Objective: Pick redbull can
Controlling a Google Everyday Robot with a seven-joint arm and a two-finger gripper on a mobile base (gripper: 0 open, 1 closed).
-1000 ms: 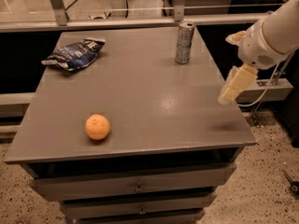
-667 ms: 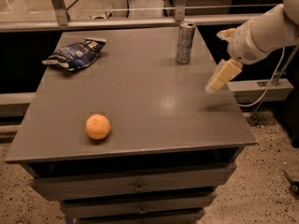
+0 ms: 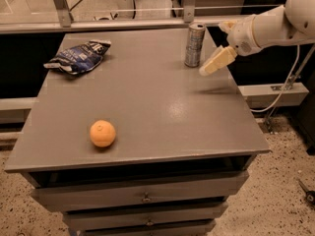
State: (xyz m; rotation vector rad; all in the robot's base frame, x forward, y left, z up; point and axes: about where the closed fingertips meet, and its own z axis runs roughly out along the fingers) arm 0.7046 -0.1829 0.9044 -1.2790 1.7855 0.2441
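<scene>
Orange fruit (image 3: pixel 102 133) noted near front of surface (image 3: pixel 162 112); not wanted. Tool (image 3: pixel 215 45) seen further back at right, spread open, nothing held, just right of redbull can (image 3: pixel 195 44). Can stood upright near far edge. Judged light, stiff yet dentable, slick; best gripped mid-body, across sides. Slim, tall, silver-and-blue, shiny top.

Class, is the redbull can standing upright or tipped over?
Upright: the redbull can stands on its base, silver top up; the gripper hovers beside it.
</scene>
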